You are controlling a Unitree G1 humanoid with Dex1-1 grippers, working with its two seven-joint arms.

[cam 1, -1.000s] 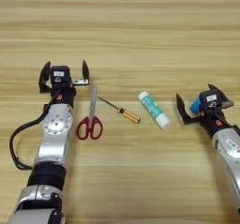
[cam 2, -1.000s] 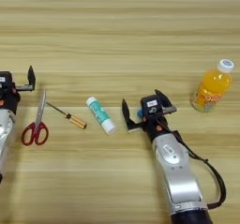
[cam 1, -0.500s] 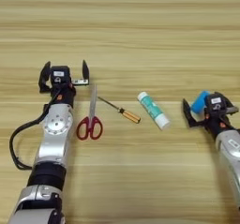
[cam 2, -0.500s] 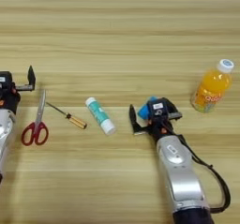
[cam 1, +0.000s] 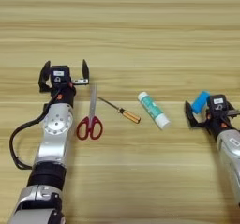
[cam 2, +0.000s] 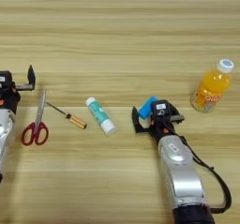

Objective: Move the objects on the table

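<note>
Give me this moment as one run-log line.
right gripper: open around blue eraser | left gripper: open, idle beside scissors | bottle: upright, far right

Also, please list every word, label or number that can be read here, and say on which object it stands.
None can be read.
Orange-juice bottle: print on its label, too blurred to read.
Glue stick: green wrapper, no legible text.
Left end effector and right end effector: a white sticker on each housing, too small to read.
</note>
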